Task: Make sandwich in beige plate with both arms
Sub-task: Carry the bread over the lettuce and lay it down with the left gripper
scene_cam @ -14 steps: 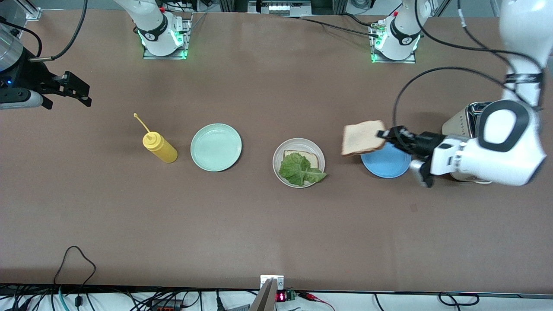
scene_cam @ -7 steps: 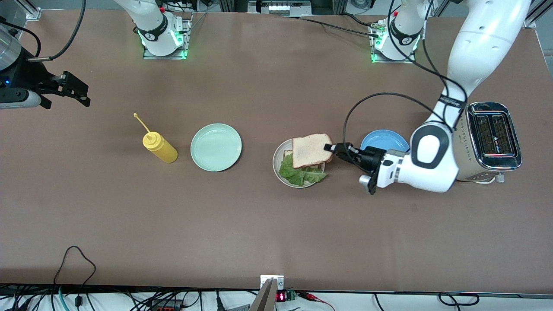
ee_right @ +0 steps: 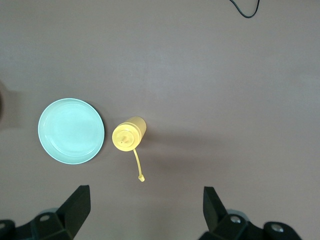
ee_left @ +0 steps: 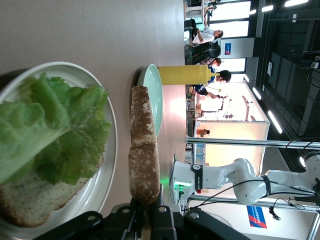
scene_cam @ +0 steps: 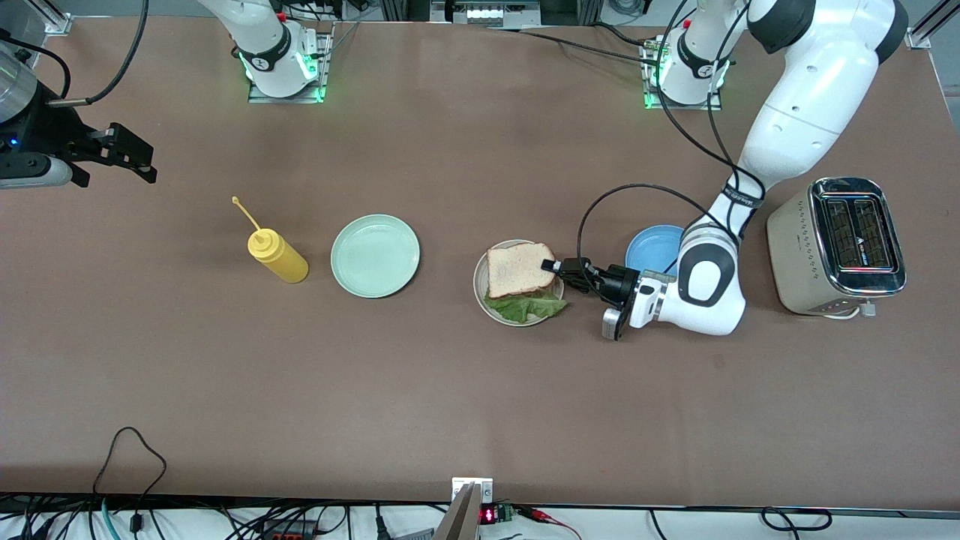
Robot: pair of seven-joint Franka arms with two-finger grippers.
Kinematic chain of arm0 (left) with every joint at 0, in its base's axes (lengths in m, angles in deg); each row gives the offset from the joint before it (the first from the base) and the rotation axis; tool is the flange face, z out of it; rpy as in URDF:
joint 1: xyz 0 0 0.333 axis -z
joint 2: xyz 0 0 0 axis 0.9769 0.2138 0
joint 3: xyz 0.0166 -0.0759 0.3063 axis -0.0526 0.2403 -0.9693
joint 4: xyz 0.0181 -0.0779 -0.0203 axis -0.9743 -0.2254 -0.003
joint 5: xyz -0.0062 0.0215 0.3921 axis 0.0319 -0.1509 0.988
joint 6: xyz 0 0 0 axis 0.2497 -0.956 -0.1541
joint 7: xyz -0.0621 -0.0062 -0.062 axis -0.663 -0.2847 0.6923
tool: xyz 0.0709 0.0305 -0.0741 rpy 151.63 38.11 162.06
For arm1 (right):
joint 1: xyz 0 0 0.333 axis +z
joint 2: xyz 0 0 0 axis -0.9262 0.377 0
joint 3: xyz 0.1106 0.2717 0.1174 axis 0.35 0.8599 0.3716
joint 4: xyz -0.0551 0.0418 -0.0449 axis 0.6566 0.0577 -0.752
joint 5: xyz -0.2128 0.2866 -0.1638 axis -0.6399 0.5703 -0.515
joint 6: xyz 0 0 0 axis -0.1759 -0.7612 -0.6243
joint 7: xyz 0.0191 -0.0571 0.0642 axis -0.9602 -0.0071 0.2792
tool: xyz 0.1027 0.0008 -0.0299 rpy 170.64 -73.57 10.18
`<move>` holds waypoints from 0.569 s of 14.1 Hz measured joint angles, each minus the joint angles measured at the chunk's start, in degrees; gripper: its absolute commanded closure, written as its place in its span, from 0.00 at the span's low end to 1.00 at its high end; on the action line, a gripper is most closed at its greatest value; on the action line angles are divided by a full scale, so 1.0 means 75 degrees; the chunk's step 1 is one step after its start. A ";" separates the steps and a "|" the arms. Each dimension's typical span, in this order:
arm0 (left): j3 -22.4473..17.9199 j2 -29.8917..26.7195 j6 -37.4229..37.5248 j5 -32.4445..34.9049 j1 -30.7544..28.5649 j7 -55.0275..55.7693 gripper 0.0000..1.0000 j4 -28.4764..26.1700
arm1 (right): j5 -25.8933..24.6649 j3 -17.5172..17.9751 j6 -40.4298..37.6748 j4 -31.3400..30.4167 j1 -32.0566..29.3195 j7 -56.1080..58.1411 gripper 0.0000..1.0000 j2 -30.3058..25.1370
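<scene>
The beige plate (scene_cam: 481, 289) holds a bread slice with a ruffled green lettuce leaf (scene_cam: 525, 306) on it. My left gripper (scene_cam: 553, 268) is shut on the edge of a second bread slice (scene_cam: 519, 269) and holds it level just above the lettuce. In the left wrist view the held slice (ee_left: 144, 145) shows edge-on between the fingers, with the lettuce (ee_left: 55, 130), the lower slice (ee_left: 30, 200) and the plate (ee_left: 102, 180) beside it. My right gripper (scene_cam: 120, 156) is open and empty, waiting in the air at the right arm's end of the table.
A mint-green plate (scene_cam: 375, 255) and a yellow squeeze bottle (scene_cam: 277, 255) stand toward the right arm's end. An empty blue plate (scene_cam: 654, 247) and a toaster (scene_cam: 840, 246) stand toward the left arm's end. The right wrist view shows the green plate (ee_right: 71, 131) and bottle (ee_right: 129, 136) below.
My left gripper carried the bread slice from over the blue plate across to the beige plate and lowered it over the lettuce. The right arm has not moved.
</scene>
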 measured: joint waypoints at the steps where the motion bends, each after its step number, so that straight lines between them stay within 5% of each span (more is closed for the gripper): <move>1: 0.0002 0.0025 -0.0141 0.0000 0.0028 -0.0019 0.99 0.0008 | 0.0000 0.0000 -0.0002 0.0000 -0.0001 0.0000 0.00 0.0000; 8: -0.0066 0.0026 -0.0717 0.0118 0.0244 -0.0020 0.99 0.0032 | 0.0000 -0.0001 -0.0012 0.0000 -0.0002 0.0000 0.00 0.0000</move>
